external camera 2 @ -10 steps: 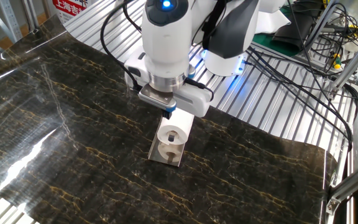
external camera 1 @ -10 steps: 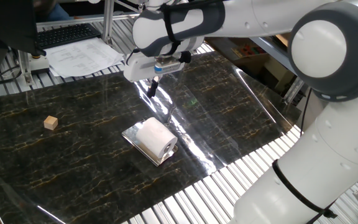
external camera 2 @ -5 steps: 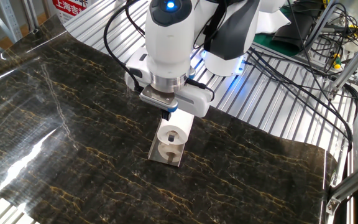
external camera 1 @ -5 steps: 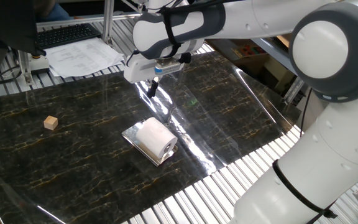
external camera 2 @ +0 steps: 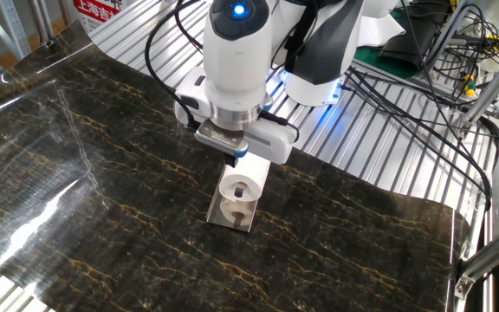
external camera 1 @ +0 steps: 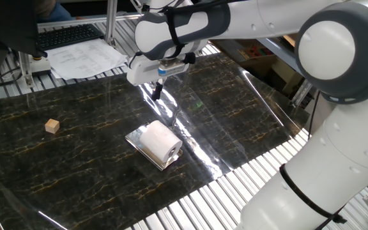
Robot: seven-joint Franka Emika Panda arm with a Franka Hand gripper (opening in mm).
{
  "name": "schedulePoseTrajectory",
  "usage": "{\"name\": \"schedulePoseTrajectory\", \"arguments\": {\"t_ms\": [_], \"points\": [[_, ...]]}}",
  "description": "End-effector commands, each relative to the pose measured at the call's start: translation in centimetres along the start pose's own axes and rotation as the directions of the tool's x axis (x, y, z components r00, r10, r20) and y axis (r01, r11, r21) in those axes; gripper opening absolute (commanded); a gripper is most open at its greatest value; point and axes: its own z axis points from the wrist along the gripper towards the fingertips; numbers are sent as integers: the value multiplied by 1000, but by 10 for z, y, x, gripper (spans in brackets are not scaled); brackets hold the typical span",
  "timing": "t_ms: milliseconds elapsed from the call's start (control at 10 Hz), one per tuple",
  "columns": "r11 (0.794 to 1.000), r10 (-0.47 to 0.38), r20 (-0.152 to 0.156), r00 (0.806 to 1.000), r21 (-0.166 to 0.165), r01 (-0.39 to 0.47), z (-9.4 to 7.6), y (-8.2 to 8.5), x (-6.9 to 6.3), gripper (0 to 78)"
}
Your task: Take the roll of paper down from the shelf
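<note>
Dark marbled table (external camera 1: 75, 160) carries everything, so nothing looks done yet. Landmark: the shelf (external camera 1: 136, 138), a shiny plate. On it the roll of paper (external camera 1: 160, 142) lies on its side, untouched. Above and behind the shelf hangs the end effector (external camera 1: 157, 92), fingers seemingly pressed together, empty. Reaching, gripping and lifting off remain.

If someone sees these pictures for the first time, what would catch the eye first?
The big white robot arm fills the right side. Its tool hangs above the dark marble-patterned table. Below it, a small white roll of paper lies on a shiny flat metal plate.
</note>
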Motion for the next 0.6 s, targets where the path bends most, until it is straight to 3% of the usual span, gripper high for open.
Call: {"name": "schedulePoseTrajectory", "arguments": {"t_ms": [100,600], "points": [[1000,12,5,1000,1,-12,-1,0,-1,0],[999,37,-5,999,2,-37,-1,0,-1,0]]}}
